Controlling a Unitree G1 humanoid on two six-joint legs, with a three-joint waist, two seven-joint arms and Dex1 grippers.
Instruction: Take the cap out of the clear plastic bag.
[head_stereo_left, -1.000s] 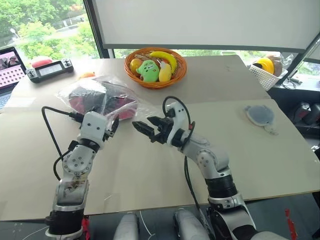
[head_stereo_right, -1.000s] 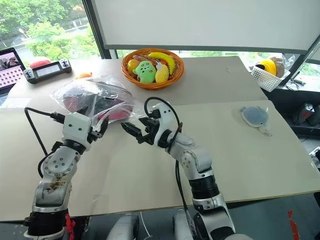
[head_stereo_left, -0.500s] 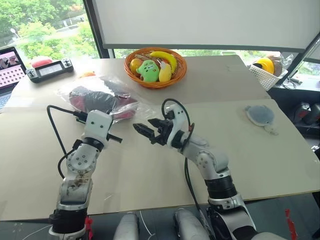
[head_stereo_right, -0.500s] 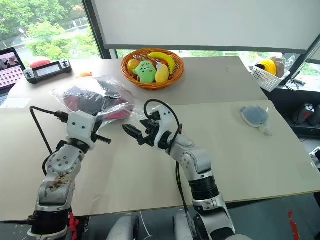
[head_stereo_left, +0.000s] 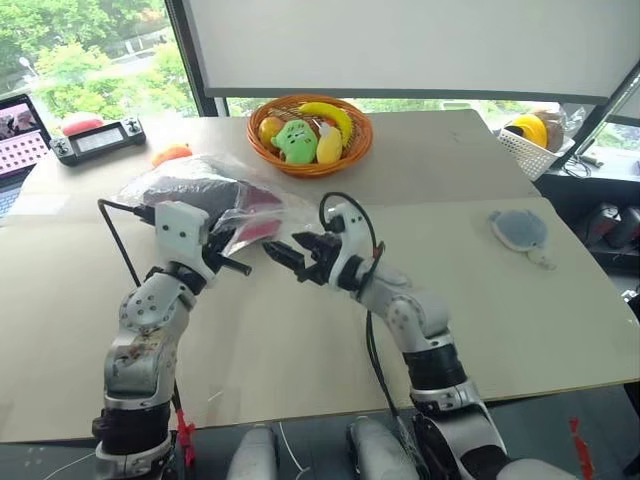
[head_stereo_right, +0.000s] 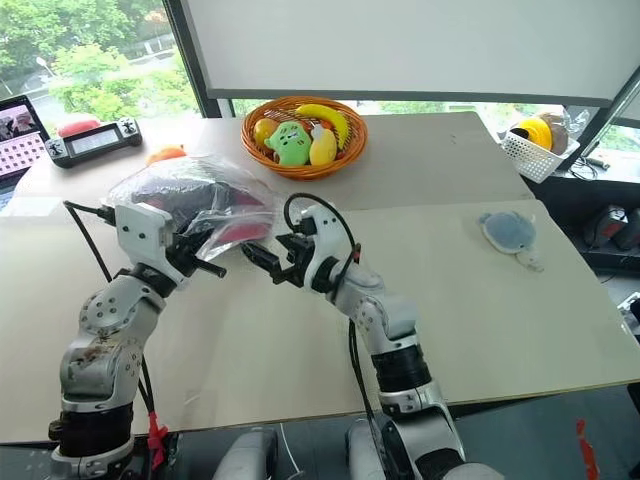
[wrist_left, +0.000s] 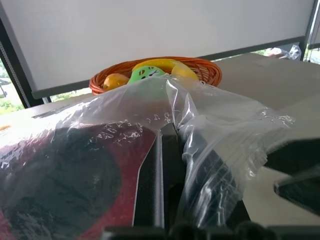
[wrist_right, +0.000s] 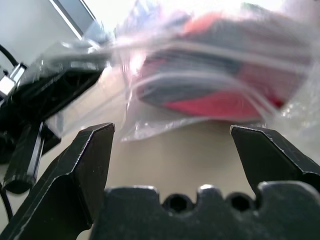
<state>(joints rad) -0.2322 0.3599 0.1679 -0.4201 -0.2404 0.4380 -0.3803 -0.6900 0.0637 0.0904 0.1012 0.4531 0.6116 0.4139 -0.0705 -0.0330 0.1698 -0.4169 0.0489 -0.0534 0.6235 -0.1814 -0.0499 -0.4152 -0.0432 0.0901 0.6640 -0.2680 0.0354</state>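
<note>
The left gripper (wrist_left: 165, 165) is clenched on the clear plastic bag (head_stereo_left: 262, 210) holding the cap (head_stereo_left: 195, 195); the right gripper (head_stereo_left: 285, 255), jaws spread, is just beside the bag.

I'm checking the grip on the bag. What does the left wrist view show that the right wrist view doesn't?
Left wrist view: the left gripper shut on a fold of the clear plastic bag, with the fruit basket behind. Right wrist view: the right gripper wide open, facing the bag's near end above the table. Both: the bag with the red and black cap inside.
</note>
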